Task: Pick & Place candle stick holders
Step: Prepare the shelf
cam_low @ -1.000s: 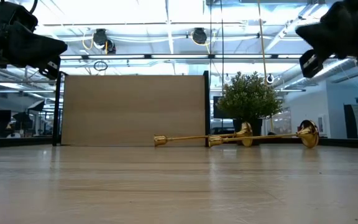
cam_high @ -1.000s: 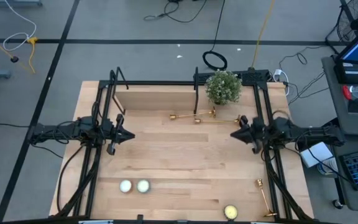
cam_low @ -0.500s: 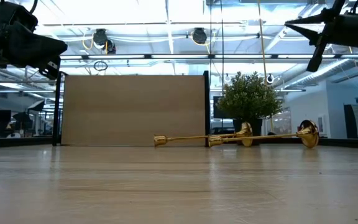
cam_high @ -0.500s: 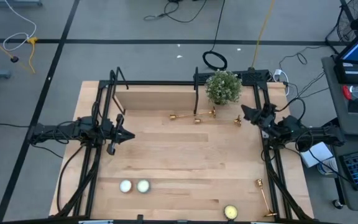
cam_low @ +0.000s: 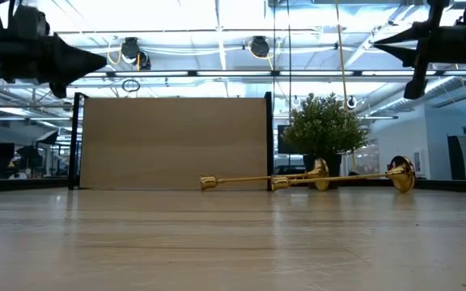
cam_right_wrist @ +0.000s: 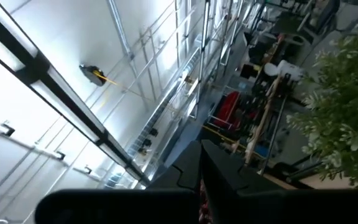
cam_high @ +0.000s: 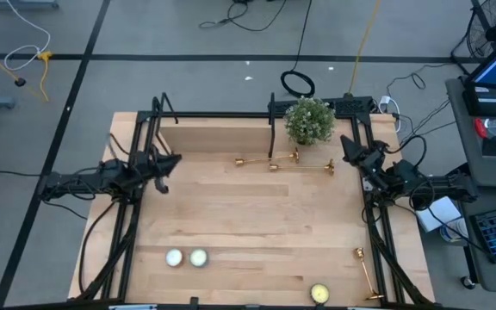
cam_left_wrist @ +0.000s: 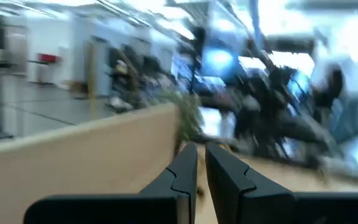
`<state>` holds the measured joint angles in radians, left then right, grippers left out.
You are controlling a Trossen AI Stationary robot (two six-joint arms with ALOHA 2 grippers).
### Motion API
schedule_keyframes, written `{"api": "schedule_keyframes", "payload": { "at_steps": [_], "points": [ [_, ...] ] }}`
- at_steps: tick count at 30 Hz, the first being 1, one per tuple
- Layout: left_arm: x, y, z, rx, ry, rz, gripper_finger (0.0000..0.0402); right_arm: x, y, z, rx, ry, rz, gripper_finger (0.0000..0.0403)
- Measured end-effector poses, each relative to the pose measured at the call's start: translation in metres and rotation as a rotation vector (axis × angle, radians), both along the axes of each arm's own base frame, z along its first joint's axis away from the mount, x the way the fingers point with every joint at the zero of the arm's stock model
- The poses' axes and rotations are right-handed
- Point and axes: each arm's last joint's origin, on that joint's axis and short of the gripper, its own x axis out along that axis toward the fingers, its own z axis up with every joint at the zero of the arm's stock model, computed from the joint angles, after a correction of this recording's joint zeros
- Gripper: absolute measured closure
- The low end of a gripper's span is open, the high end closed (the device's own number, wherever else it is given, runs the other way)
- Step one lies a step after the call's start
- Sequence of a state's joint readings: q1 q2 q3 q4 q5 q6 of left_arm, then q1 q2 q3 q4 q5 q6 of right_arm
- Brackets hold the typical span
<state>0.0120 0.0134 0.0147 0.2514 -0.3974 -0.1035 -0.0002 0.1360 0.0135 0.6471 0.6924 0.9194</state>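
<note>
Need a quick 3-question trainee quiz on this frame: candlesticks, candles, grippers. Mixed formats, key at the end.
1. True or false: every candlestick on the table lies on its side.
2. How many round pale candles are on the table?
A. one
B. three
C. five
3. Fill in: the potted plant stands at the table's ____ edge, nearest the ____ gripper.

Key
1. True. Two candlesticks lie near the plant, and a third candlestick lies at the near right corner.
2. B. A pair of candles sits at near left, a single candle at near right.
3. far; right. The right gripper is shut, holding nothing; the left gripper is also shut and empty.
</note>
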Motion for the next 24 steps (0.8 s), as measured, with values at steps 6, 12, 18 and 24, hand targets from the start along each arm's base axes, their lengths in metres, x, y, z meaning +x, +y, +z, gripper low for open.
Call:
{"api": "schedule_keyframes", "payload": {
  "at_steps": [6,12,18,24],
  "points": [
    [-0.014,0.003,0.028,-0.401,-0.519,-0.035,0.0364,-0.001,-0.001,-0.001,-0.004,0.027,-0.048,0.0394],
    [-0.031,0.002,0.048,-0.506,-0.859,-0.235,0.0364,-0.001,-0.001,-0.001,-0.011,0.036,-0.056,0.0394],
    [-0.041,-0.004,0.085,-0.447,-0.890,-0.480,0.0364,0.000,-0.001,-0.001,-0.010,0.039,-0.055,0.0394],
    [-0.026,-0.010,0.144,-0.417,-0.647,-0.625,0.0364,0.000,-0.001,-0.001,-0.007,0.036,-0.054,0.0394]
  ]
}}
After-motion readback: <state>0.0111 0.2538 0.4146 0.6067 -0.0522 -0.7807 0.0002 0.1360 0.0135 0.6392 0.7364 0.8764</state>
